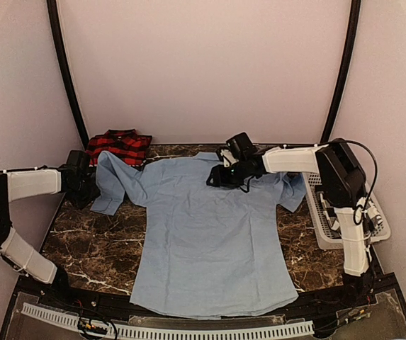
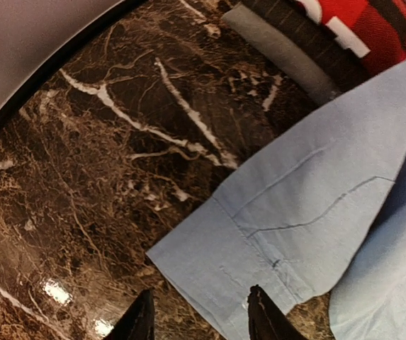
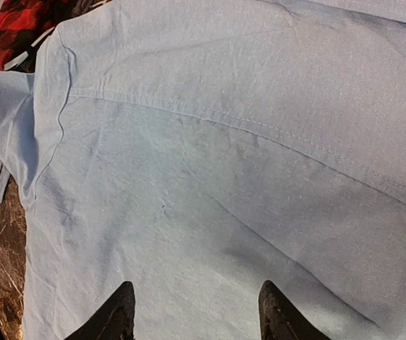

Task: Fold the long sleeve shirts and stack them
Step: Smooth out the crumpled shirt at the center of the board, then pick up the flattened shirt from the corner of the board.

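A light blue long sleeve shirt [image 1: 213,234] lies spread flat, back side up, on the marble table. Its left sleeve is folded, with the cuff [image 2: 259,262] toward the table's left edge. A red-and-black plaid shirt [image 1: 120,146] lies crumpled at the back left and shows in the left wrist view [image 2: 373,28]. My left gripper [image 1: 82,185] is open just beside the cuff, with the fingertips [image 2: 259,312] over its edge. My right gripper [image 1: 215,177] is open just above the blue shirt's upper back [image 3: 210,177], holding nothing. No black-and-white checked shirt is in view.
A white plastic lattice basket [image 1: 330,219] stands at the table's right edge, beside the right arm. The brown marble tabletop [image 1: 96,241] shows left of the shirt. Curved black poles and pale walls close in the back and sides.
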